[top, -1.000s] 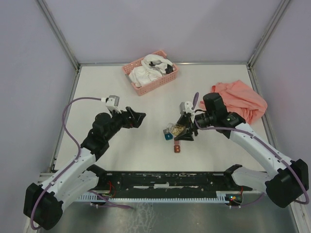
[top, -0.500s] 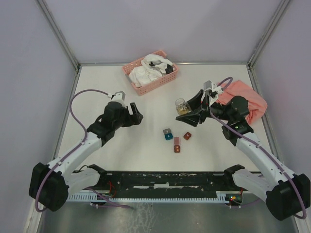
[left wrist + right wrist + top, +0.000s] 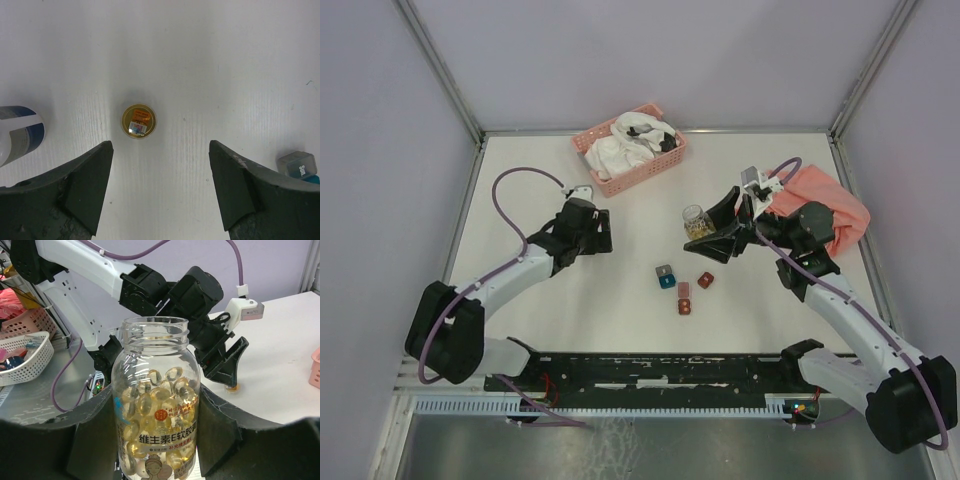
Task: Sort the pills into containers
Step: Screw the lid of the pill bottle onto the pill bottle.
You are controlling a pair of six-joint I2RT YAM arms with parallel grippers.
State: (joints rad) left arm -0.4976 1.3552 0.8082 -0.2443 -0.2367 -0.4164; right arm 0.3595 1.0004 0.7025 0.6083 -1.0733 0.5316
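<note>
My right gripper [image 3: 712, 232] [image 3: 155, 440] is shut on the clear jar [image 3: 695, 221] [image 3: 156, 405]. The jar is upright and uncapped, held above the table, with amber pills [image 3: 160, 390] inside. The containers sit mid-table: a grey box [image 3: 664, 270] [image 3: 299, 163], a teal box [image 3: 667, 282], a pale pink box, a dark red box [image 3: 705, 280] and another dark red box [image 3: 684, 305]. My left gripper [image 3: 600, 238] [image 3: 160, 150] is open and empty, pointing down over a small round gold disc [image 3: 139, 120] on the table.
A pink basket [image 3: 645, 172] of white cloths stands at the back. A salmon cloth [image 3: 825, 205] lies at the right, behind my right arm. A white and blue rounded thing [image 3: 17, 132] shows at the left edge of the left wrist view.
My right gripper has carried the jar from tilted over the boxes up and back to the right, now upright. My left gripper has moved down, toward the table.
</note>
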